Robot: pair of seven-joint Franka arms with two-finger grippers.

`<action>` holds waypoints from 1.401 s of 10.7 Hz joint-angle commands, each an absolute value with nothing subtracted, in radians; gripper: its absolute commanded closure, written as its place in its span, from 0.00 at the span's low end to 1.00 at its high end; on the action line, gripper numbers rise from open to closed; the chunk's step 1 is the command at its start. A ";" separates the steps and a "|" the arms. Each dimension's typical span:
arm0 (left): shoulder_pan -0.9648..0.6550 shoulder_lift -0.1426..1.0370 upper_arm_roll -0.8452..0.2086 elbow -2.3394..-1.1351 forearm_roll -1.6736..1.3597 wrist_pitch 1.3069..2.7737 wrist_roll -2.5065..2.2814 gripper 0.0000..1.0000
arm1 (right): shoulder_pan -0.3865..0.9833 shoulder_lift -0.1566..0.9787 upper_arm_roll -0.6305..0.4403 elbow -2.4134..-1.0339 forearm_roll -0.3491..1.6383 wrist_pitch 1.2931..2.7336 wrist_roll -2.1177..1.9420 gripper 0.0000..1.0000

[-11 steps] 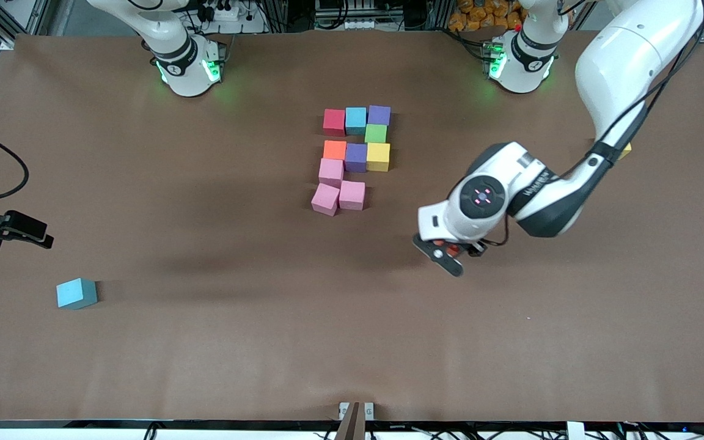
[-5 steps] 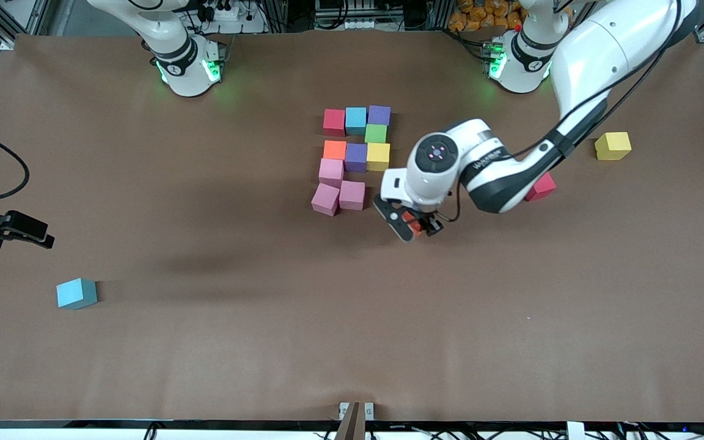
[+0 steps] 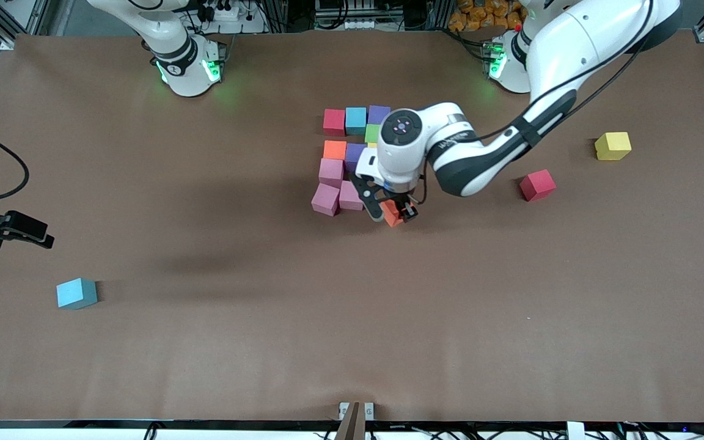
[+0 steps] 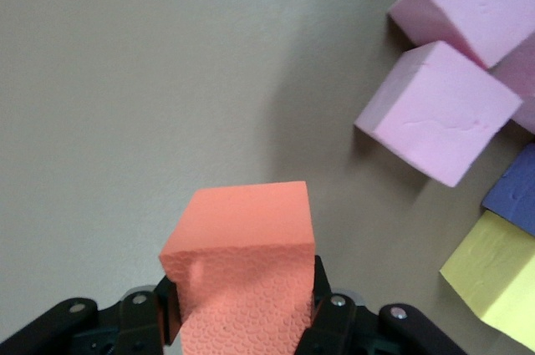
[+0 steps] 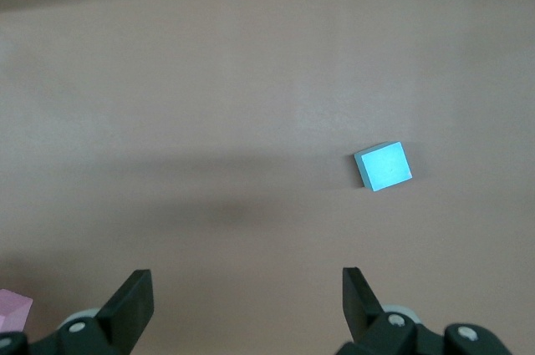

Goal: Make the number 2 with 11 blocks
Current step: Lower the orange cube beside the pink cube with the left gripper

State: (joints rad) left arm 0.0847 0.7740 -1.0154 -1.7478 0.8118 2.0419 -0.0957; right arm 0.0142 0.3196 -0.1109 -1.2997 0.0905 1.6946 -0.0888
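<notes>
**Left gripper carrying an orange block beside the unfinished digit**

- Left gripper (image 3: 392, 212): fingers closed on an orange block (image 3: 392, 213), held over bare table just beside the pink block (image 3: 351, 197) at the digit's nearest row, toward the left arm's end. In the left wrist view the orange block (image 4: 242, 267) sits clamped between both fingers (image 4: 330, 309).
- Number 2, in progress, mid-table. Farthest row: red block (image 3: 333, 121), light blue block (image 3: 355, 120), purple block (image 3: 379, 113). Next: green block (image 3: 373, 132), partly hidden by the arm. Middle row: a second orange block (image 3: 334, 149), a second purple block (image 3: 354, 154); the yellow one mostly hidden by the wrist. Then one pink block (image 3: 330, 171), then two pink in the nearest row, the outer one (image 3: 325, 199) slightly askew.
- Loose blocks: red (image 3: 537, 185) and yellow (image 3: 612, 146) toward the left arm's end; light blue (image 3: 76, 293) toward the right arm's end.
- Right gripper (image 5: 247, 296): waiting, fingers spread wide, holding nothing, above bare table.
</notes>
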 commanded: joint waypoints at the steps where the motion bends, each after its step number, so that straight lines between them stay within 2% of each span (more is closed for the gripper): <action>1: 0.066 0.772 -1.008 -1.762 0.865 2.056 -0.084 0.91 | 0.012 0.310 -0.104 -1.298 0.072 1.681 -0.069 0.00; 10: 0.041 0.787 -1.008 -1.858 1.003 2.103 -0.061 0.92 | 0.012 0.311 -0.107 -1.298 0.069 1.683 -0.071 0.00; 15: -0.049 0.787 -0.942 -1.853 1.038 2.109 -0.041 0.91 | 0.011 0.311 -0.106 -1.298 0.071 1.684 -0.071 0.00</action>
